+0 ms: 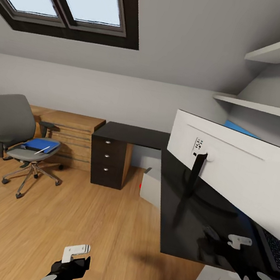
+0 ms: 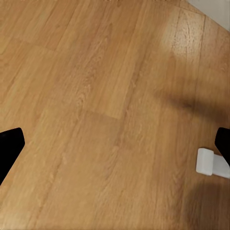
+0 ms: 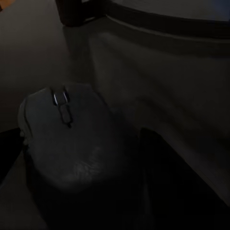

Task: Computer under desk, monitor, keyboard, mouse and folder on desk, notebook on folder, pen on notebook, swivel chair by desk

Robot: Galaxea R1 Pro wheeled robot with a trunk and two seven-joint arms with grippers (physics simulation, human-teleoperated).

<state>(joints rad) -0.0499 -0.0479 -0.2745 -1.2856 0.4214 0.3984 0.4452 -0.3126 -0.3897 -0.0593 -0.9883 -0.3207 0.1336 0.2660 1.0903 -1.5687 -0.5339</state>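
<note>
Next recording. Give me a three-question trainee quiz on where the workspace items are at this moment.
1. True or false: the folder lies on the seat of the swivel chair.
2. Which side of the monitor faces the head camera? A) its black screen B) its white back C) its underside
3. Fill in: the small rounded thing seen close up in the right wrist view is the ____.

Key: 1 true. 2 B. 3 mouse.
</note>
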